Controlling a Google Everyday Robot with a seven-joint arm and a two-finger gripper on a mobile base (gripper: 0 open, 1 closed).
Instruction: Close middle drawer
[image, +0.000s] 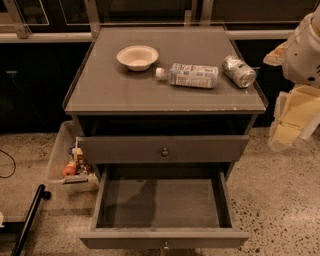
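The grey cabinet (165, 95) stands in the middle of the camera view. The middle drawer (162, 239) is pulled far out toward me. Its shallow grey box (160, 202) holds nothing, and its small brass knob (165, 245) sits at the bottom edge of the view. Above it, the upper drawer (162, 149), with a brass knob (164, 151), stands out a little from the cabinet. My gripper (290, 125), cream-coloured under the white arm (305, 45), hangs at the right edge. It is higher than the cabinet top, apart from the cabinet and holding nothing.
On the cabinet top are a white bowl (137, 56), a plastic bottle lying on its side (192, 75) and a tipped silver can (239, 71). A clear bin with small items (70, 165) sits on the floor at the left. A black pole (27, 220) lies near it.
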